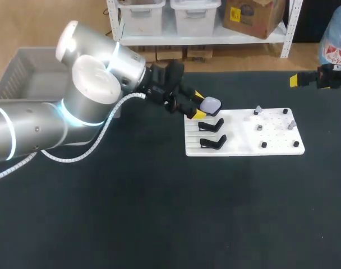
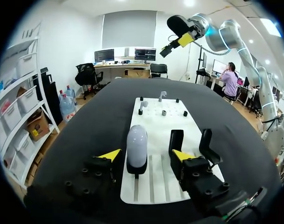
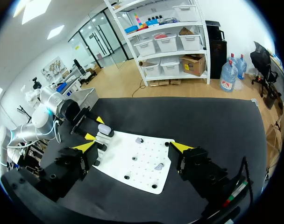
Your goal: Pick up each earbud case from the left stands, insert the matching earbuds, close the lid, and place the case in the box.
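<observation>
The pale earbud case (image 1: 210,104) is pictured seated on the farthest of three black stands (image 1: 211,124) at the left end of a white board (image 1: 243,147) on the black table (image 1: 159,213). It is flanked by the fingers of the left gripper (image 2: 145,155), which are spread just beside it and not pressed against it. Small grey earbuds (image 1: 258,110) are stood on the board's right half, the right gripper (image 3: 132,147) is held released, fingers wide apart, above the far right of the table, and a grey box (image 1: 24,73) is set at the far left.
</observation>
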Robot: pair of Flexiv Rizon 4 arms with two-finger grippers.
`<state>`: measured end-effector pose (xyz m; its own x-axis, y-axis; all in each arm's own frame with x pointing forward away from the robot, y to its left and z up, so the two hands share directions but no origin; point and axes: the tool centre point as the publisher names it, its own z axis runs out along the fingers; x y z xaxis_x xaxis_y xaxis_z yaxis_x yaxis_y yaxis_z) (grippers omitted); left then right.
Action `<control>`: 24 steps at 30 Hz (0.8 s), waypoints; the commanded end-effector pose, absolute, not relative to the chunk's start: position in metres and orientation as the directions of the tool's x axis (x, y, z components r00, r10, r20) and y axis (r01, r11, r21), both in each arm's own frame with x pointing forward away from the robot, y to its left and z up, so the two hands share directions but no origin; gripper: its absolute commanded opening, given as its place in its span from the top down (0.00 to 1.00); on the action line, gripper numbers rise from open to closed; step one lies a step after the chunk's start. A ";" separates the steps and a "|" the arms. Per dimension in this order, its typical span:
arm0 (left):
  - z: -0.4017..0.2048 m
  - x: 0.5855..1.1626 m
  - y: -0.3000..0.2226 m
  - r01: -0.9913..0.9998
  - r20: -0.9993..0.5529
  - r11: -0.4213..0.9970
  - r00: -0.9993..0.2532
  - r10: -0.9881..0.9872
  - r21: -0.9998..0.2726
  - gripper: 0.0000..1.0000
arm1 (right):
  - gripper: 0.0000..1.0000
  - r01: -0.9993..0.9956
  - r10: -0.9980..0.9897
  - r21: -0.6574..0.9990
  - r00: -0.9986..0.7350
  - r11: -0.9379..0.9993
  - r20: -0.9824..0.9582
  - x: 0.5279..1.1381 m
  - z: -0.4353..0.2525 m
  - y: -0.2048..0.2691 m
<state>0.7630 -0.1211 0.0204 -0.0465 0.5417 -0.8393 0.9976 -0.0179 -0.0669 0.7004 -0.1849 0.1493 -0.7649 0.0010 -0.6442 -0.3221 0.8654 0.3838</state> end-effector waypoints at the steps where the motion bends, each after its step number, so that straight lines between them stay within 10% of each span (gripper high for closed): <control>1: 0.019 0.765 -0.123 0.998 -0.838 -0.012 -0.049 0.543 -0.066 0.35 | 0.00 -0.322 0.000 0.383 -0.765 0.866 -0.644 0.700 0.150 -0.185; 24: 0.015 0.769 -0.131 0.997 -0.844 -0.014 -0.053 0.533 -0.071 0.50 | 0.00 -0.322 0.000 0.383 -0.765 0.866 -0.644 0.700 0.150 -0.185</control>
